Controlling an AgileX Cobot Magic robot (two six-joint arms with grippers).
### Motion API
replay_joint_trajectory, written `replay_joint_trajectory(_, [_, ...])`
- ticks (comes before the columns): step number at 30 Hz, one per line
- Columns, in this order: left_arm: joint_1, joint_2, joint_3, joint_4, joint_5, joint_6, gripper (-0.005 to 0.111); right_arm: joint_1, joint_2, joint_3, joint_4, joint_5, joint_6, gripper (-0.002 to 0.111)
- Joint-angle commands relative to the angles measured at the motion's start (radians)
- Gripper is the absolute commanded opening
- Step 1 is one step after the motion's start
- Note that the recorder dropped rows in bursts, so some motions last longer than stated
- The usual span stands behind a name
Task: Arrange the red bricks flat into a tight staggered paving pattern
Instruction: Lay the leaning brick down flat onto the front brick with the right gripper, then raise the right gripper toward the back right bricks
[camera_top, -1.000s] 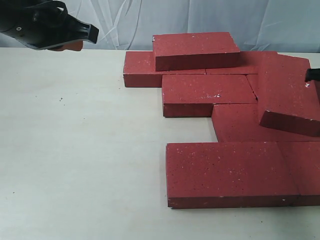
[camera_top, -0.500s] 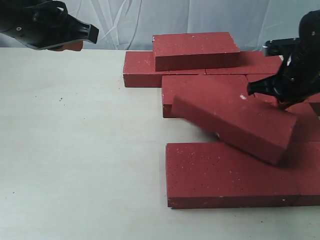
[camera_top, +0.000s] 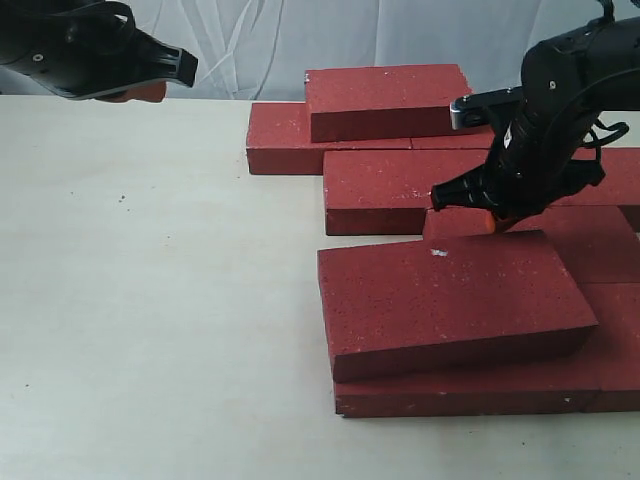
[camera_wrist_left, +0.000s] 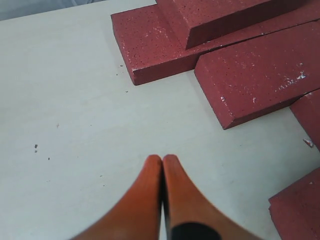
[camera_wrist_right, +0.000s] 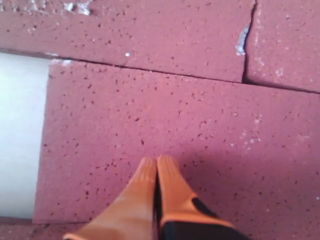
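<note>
One loose brick (camera_top: 450, 300) lies atop the lower bricks (camera_top: 610, 345), long axis left-right, just below my right gripper (camera_top: 487, 220), tips pressed together. My left gripper (camera_wrist_left: 161, 160), likewise closed, sits far upper left.

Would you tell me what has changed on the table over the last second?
The loose red brick that leaned at the pile's right end has come left and forward; it now lies on top of the front bricks. The right gripper has come in from the right edge to that brick's far side, fingers shut, gripping nothing. The left gripper, shut, and the other bricks stayed put.
</note>
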Motion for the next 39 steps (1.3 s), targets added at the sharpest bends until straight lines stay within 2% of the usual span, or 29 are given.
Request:
replay_joint_trajectory(1, [-0.004,-0.005,0.0,-0.001,0.0,-0.004,0.0,0.0,-0.014,-0.015,-0.036,0.011,-0.009,-0.001])
replay_joint_trajectory(10, [-0.004,-0.005,0.0,-0.001,0.0,-0.004,0.0,-0.002,-0.139,-0.05,-0.178,0.153,0.039,-0.001])
replay_joint_trajectory(16, [-0.004,-0.005,0.0,-0.001,0.002,-0.004,0.0,-0.002,-0.198,-0.05,-0.241,0.346,0.039,-0.001])
replay_joint_trajectory(22, [-0.004,-0.005,0.0,-0.003,0.002,-0.004,0.0,-0.002,-0.225,-0.05,-0.164,0.402,0.02,-0.001])
replay_joint_trajectory(30, [-0.004,-0.005,0.0,-0.003,0.004,-0.004,0.0,0.001,-0.241,-0.008,0.029,0.44,-0.142,-0.001])
replay_joint_trajectory(39, [-0.004,-0.005,0.0,-0.003,0.004,-0.004,0.0,0.001,-0.328,0.053,0.106,0.44,-0.216,-0.001])
